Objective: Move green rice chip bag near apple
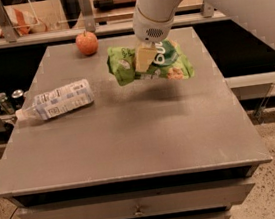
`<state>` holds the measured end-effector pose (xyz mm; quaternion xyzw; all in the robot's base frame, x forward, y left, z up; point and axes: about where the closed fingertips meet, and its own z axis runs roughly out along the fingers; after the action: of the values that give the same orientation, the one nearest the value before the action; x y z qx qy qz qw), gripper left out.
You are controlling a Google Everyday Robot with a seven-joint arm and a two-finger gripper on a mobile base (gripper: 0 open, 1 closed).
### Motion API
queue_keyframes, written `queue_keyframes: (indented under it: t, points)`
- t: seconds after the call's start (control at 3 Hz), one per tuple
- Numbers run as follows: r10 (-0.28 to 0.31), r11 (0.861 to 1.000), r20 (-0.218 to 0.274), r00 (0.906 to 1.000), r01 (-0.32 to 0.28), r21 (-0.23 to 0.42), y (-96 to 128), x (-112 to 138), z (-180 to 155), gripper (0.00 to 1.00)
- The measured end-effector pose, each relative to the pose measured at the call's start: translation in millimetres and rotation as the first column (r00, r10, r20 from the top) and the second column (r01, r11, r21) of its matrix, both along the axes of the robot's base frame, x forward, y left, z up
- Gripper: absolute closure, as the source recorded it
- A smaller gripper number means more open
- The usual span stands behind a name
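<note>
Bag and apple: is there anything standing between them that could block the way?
Nothing visible does. The gripper holds the bag above the table, and the apple sits at the far edge, to the bag's left. Only bare tabletop lies between them. The bottle lies nearer the left edge, off that path.

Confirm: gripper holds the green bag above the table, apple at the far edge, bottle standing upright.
One error: the camera view shows the bottle lying on its side, not upright. The gripper does hold the bag above the table, with the apple at the far edge.
</note>
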<state>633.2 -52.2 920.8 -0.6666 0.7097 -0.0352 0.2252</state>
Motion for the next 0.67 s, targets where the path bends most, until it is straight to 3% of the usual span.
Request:
queue_keyframes:
  t: [0.67]
  points:
    - [0.044, 0.997, 0.091, 0.9949, -0.038, -0.063, 9, 75, 10, 1.0]
